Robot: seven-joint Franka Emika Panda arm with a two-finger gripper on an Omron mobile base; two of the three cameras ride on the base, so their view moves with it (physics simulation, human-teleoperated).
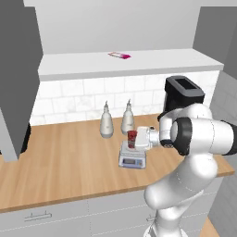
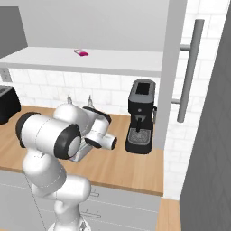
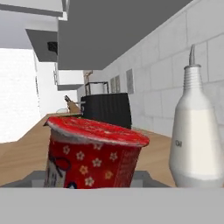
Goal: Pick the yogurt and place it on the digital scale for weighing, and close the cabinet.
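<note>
**Yogurt at the scale, cabinet still open**

The placing step looks nearly done: the gripper (image 1: 137, 139) holds the yogurt (image 1: 132, 138) between narrowed jaws, right over the digital scale (image 1: 133, 157), its base at or just above the plate; I cannot tell which. Next should come letting go and backing off level, then closing the cabinet (image 2: 191, 72), whose door stands open on the right

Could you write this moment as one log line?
yogurt: over digital scale, in gripper | cabinet: open
</note>
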